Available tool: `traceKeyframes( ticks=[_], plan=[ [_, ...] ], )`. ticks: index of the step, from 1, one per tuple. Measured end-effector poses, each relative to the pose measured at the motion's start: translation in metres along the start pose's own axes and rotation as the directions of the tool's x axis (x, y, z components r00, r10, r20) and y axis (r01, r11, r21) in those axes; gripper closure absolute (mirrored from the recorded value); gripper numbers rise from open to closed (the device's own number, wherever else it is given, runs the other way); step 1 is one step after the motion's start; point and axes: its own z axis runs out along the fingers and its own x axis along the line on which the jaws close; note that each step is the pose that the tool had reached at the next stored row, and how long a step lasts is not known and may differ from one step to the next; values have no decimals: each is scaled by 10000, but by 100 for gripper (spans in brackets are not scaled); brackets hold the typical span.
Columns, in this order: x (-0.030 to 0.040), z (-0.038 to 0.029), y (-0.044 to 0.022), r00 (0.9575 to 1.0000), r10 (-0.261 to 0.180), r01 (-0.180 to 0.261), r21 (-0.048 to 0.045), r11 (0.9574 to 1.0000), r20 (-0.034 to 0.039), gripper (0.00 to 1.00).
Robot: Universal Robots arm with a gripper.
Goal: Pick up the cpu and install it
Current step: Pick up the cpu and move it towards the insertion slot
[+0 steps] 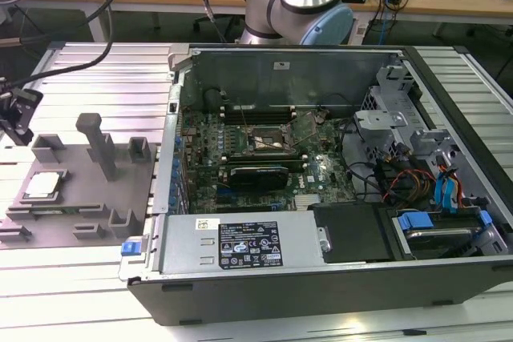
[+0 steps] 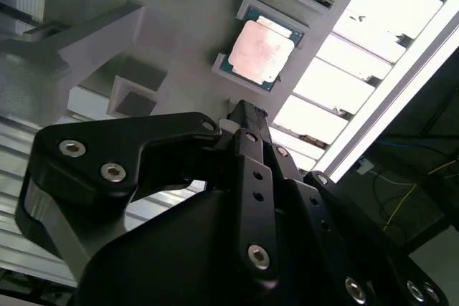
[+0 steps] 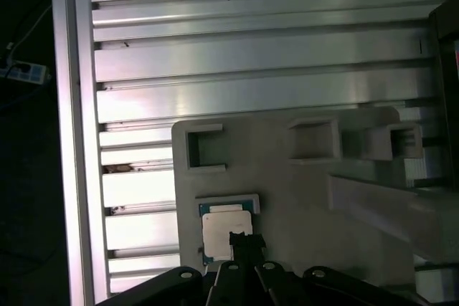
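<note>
Am hovering gripper [image 3: 242, 240], fingers closed, empty, over cpu [image 3: 219, 231] near fixture plate [image 3: 287, 198] edge; I judge clean pick needs fingers spread, centred squarely over chip.

Shiny metal-topped cpu [image 2: 259, 53], matt grey plastic fixture [image 1: 84, 186], ribbed brushed aluminium table [image 3: 251, 62], matt black hand [image 2: 242, 114]

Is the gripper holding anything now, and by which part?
Nothing: the cpu lies in its seat on the grey fixture, and the gripper hovers near it, apart.

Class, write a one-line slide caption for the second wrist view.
Gripper poised near the cpu, which sits in its recess on the grey fixture.
</note>
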Motion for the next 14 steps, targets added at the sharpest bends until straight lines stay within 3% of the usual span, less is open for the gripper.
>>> traceKeyframes(
  ticks=[4,14],
  plan=[
    [18,114,-11,10000,-1,1,0,10000,0,89],
    [34,250,-32,10000,-1,1,1,10000,0,89]
  ],
)
